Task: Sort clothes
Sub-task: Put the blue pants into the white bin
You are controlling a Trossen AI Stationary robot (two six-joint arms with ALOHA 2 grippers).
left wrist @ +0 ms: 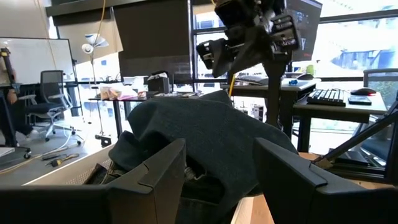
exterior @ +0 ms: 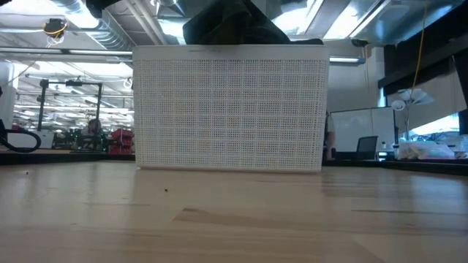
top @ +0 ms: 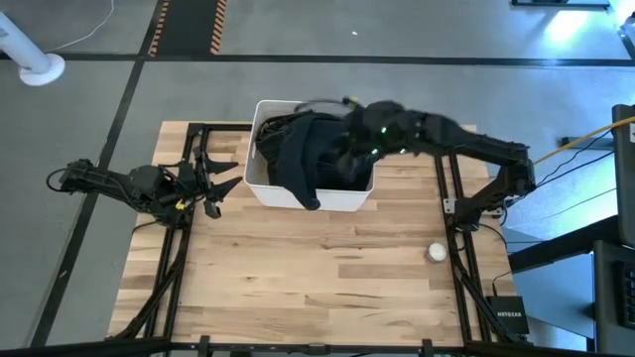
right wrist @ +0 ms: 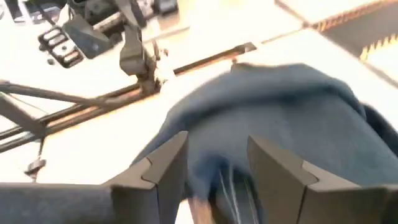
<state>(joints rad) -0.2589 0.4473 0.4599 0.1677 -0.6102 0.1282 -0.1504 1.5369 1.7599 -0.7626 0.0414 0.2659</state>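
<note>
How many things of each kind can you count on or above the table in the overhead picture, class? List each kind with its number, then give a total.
White bin: 1
Heap of dark clothes in the bin, separate garments cannot be told apart: 1
Small white ball: 1
Robot claws, left claw and right claw: 2
Total: 5

The bin (top: 260, 183) stands at the table's (top: 317, 288) far middle, heaped with dark clothes (top: 303, 149) spilling over its near wall. The right arm (top: 476, 149) spans above it. A ball (top: 437, 253) lies near right; the near table lies open.
</note>
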